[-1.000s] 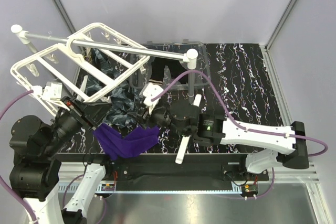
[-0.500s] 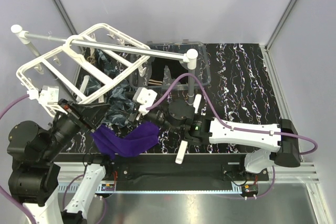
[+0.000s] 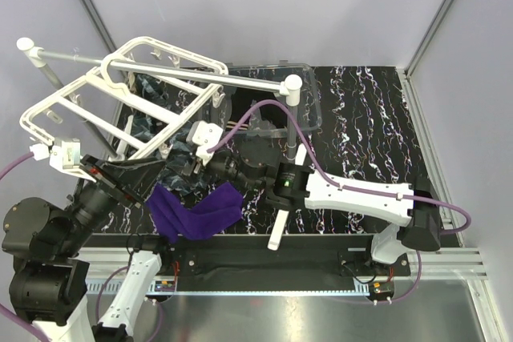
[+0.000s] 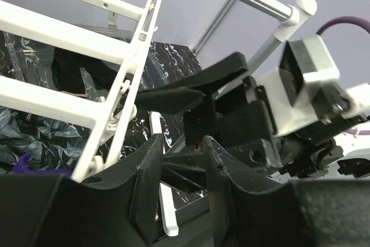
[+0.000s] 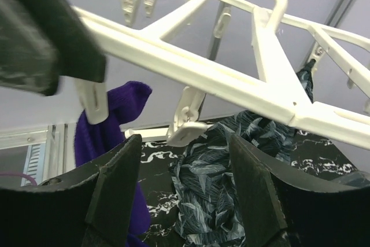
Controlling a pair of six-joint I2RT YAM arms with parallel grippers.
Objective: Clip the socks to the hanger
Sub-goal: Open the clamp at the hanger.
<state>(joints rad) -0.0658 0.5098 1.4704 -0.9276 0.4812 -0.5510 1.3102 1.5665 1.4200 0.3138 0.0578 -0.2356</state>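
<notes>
The white grid hanger (image 3: 48, 102) hangs tilted from the silver rod at the left. The purple sock (image 3: 196, 210) droops below its near side, and a white clip (image 5: 92, 105) looks fastened on the sock's top edge (image 5: 124, 108). Dark marbled socks (image 3: 180, 167) lie crumpled on the table under the frame (image 5: 191, 56). My left gripper (image 4: 182, 143) is narrowly open, with nothing between its fingers. Facing it, my right gripper (image 5: 184, 140) is wide open and empty. A free clip (image 5: 188, 125) dangles just above its fingertips, with the marbled sock (image 5: 231, 166) beyond.
A clear plastic bin (image 3: 309, 102) at the back holds a black sock (image 3: 248, 106). The rod stand's white-capped post (image 3: 290, 86) rises beside it. The stand's white foot bar (image 3: 276, 230) lies near the front edge. Both arms crowd under the hanger's right corner.
My right arm has reached further left under the hanger and its jaws have spread wider. My left arm has drawn back to the left, and its fingers have parted slightly. The hanger has swung.
</notes>
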